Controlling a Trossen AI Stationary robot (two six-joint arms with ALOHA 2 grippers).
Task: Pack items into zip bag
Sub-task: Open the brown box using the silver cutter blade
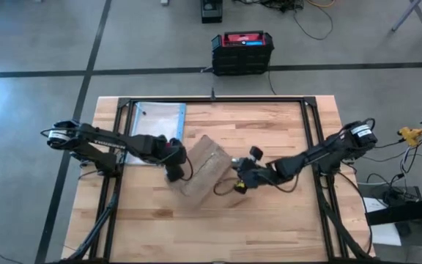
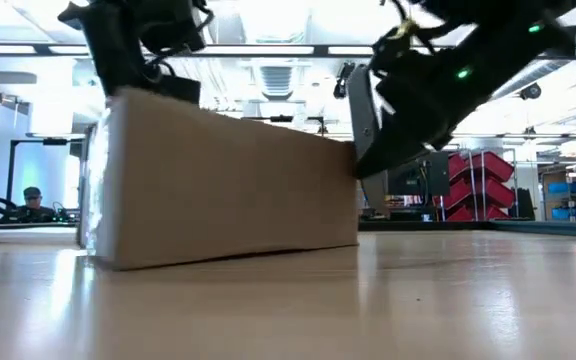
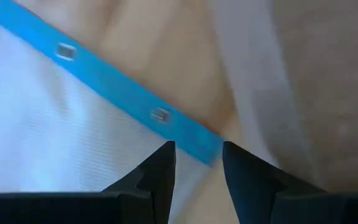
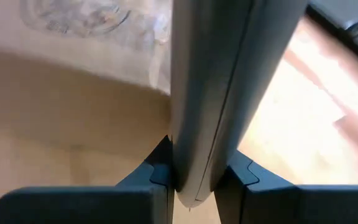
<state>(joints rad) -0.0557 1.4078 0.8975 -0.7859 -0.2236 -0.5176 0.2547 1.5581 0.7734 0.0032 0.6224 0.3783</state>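
Cardboard box [image 2: 223, 190] on table [image 2: 368, 300], arms above.

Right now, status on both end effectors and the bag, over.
Left end effector at the zip bag blue strip, jaws apart. Right end effector shut on grey tool beside cardboard box. Nothing bagged yet.

The zip bag [image 1: 157, 121] lies flat at the far left of the table, a clear rectangle with a blue strip [image 3: 129, 102] along one edge; its near right corner is under the left arm. In the left wrist view the strip runs slantwise over pale, see-through plastic. No items show in any view; the right wrist view has only faint whitish ring-like marks on the box's glossy top
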